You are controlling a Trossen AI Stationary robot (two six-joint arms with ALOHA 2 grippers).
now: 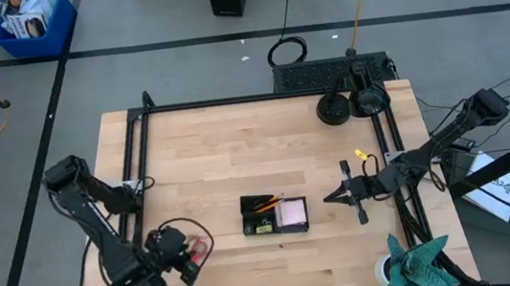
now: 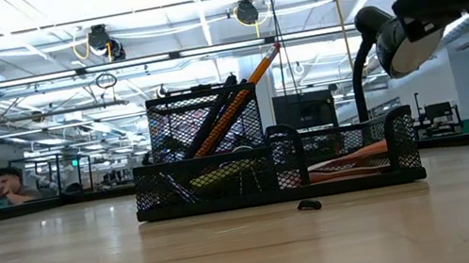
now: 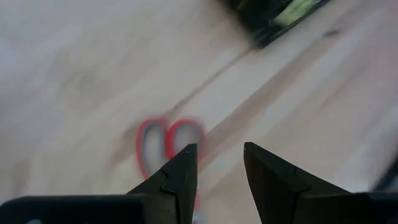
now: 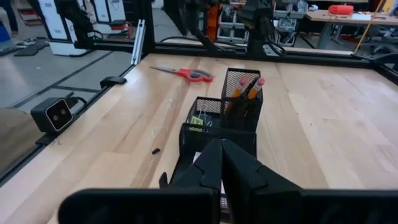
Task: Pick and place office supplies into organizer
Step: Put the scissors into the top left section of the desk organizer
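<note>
One black mesh organizer (image 1: 274,214) sits on the table. Beside it, toward the left arm, lies one pair of red-handled scissors (image 4: 184,73). Two orange pencils (image 4: 247,89) stand in the organizer's tall cup, with at least one black pen (image 2: 217,113) next to them. One pink sticky-note pad (image 1: 291,214) lies in the organizer. One tiny black binder clip (image 2: 309,204) lies just beside the organizer.

Wooden table (image 1: 237,155), black frame rail (image 1: 250,98) along edges. Teal cloth (image 1: 413,262) at near right corner. Two round black discs (image 1: 333,110) near far right edge. Blue bin (image 1: 32,24) on floor. Person (image 2: 7,186) seated in background.
</note>
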